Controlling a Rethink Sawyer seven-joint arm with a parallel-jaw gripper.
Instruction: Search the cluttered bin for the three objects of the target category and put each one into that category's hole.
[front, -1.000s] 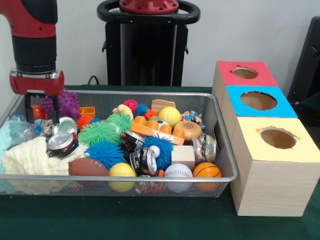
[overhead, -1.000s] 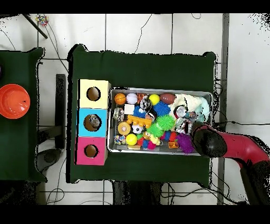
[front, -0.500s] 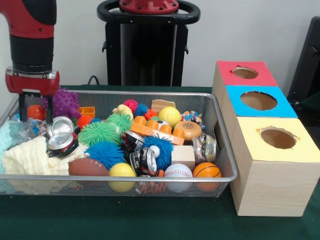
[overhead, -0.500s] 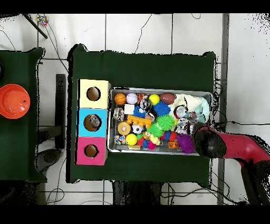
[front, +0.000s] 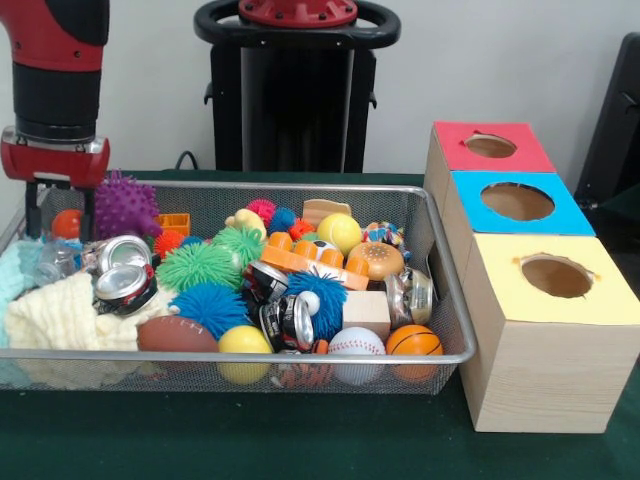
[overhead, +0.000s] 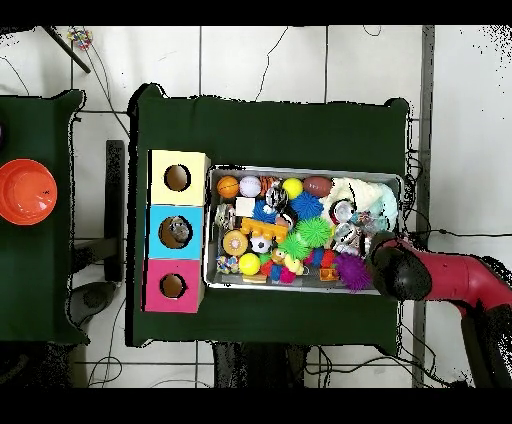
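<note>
The silver wire-mesh bin (front: 300, 357) is full of mixed toys: a purple spiky ball (front: 125, 205), green spiky balls (front: 198, 265), crushed cans (front: 125, 285), a football (front: 177, 333), a baseball (front: 356, 342), a basketball (front: 414, 340) and a cream cloth (front: 55, 315). Three boxes with holes stand to its right: red (front: 530, 150), blue (front: 570, 215), yellow (front: 610, 300). My gripper (front: 60, 228) hangs over the bin's far left corner, fingers apart. A small orange ball (front: 67, 222) shows between them; contact is unclear. In the overhead view the arm's end (overhead: 395, 270) covers the bin's corner (overhead: 300, 168).
The black robot pedestal (front: 297, 90) stands behind the bin. An orange bowl (overhead: 27, 191) sits on a separate table beyond the boxes. The table is covered in green cloth (front: 300, 430).
My gripper has moved left and a little upward over the bin's far left corner. The orange ball stays between the fingers. The clear plastic bottle and the can beside the gripper have shifted slightly; the other objects have not moved.
</note>
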